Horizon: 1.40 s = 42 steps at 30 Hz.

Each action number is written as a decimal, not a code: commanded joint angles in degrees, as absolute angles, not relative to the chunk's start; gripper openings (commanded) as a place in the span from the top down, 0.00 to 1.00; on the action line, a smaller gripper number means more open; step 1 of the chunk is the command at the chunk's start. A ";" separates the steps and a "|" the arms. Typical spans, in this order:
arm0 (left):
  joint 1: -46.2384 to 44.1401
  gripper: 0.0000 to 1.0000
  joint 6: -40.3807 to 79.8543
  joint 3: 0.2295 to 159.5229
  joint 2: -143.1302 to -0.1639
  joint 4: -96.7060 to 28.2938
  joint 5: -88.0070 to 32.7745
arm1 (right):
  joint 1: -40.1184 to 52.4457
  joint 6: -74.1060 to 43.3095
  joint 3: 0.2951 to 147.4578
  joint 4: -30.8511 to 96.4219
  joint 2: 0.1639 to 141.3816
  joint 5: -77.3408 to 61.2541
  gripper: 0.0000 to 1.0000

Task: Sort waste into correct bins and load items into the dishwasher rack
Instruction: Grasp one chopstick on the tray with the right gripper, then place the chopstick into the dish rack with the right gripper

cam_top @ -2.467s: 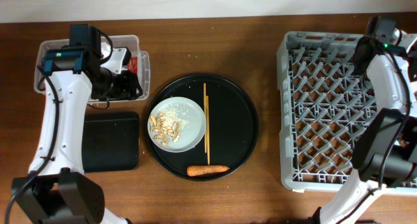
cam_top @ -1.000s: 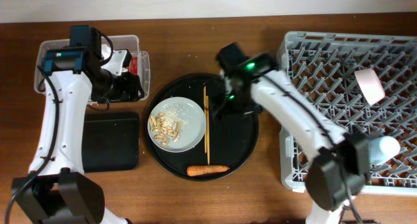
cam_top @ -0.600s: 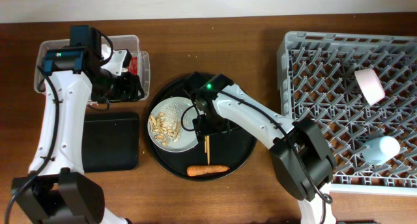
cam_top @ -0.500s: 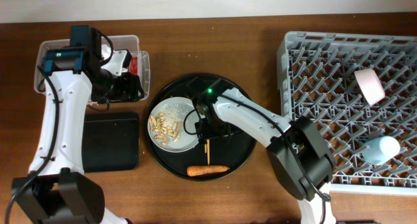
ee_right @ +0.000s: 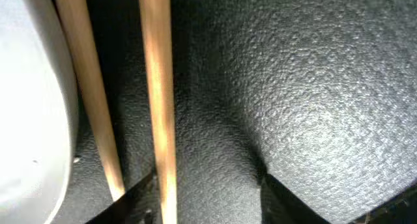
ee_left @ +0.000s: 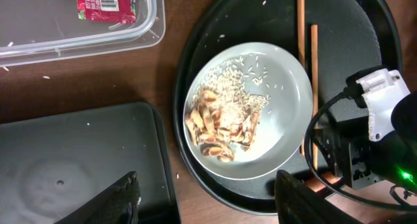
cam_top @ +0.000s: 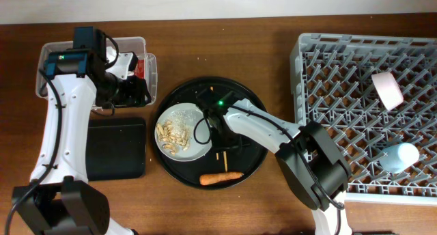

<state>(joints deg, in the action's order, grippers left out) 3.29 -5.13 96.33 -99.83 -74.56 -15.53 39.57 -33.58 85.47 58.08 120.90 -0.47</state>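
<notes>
While right gripper point(ee_right: 205, 191) sits spread by wooden sticks point(ee_right: 156, 87), left gripper point(ee_left: 205, 185) is spread too.
Both empty; sticks on round tray point(ee_right: 293, 87).

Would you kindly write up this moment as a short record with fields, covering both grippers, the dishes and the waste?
left gripper: open, empty, beside the clear rectangular plastic tub
right gripper: open, low over the thin wooden sticks on the large round black tray
pale grey round plate: on that tray, holding tan peanut shells and pale rice-like crumbs
small orange carrot: on that tray, apart from the plate
red snack wrapper: in the tub
white-pinkish cup and light-blue cup: in the large grey grid dishwasher rack
</notes>
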 commanded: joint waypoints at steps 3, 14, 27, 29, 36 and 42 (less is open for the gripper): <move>3.01 0.35 -5.26 96.79 -98.39 -74.70 -15.18 | 38.89 -34.68 84.09 56.03 121.25 -2.87 0.74; 3.01 0.35 -5.26 96.79 -98.39 -74.70 -15.18 | 36.86 -31.70 85.25 56.07 118.50 -3.20 0.96; 3.01 0.35 -5.26 96.79 -98.39 -74.70 -15.20 | 9.78 -6.57 88.05 74.24 96.40 -2.11 0.96; 3.01 0.35 -5.26 96.79 -98.39 -74.87 -15.18 | 5.39 -5.69 87.90 74.85 96.88 -2.11 0.96; 3.01 0.35 -5.26 96.77 -98.39 -75.35 -15.18 | 2.17 -3.42 76.71 69.01 96.90 -0.95 0.96; 3.01 0.35 -5.26 96.79 -98.39 -75.33 -15.20 | 2.17 -3.42 75.72 68.18 96.68 -0.82 0.67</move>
<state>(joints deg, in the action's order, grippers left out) 3.29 -5.13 96.33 -99.83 -75.33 -15.35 2.42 -3.75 73.91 67.29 96.82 -0.75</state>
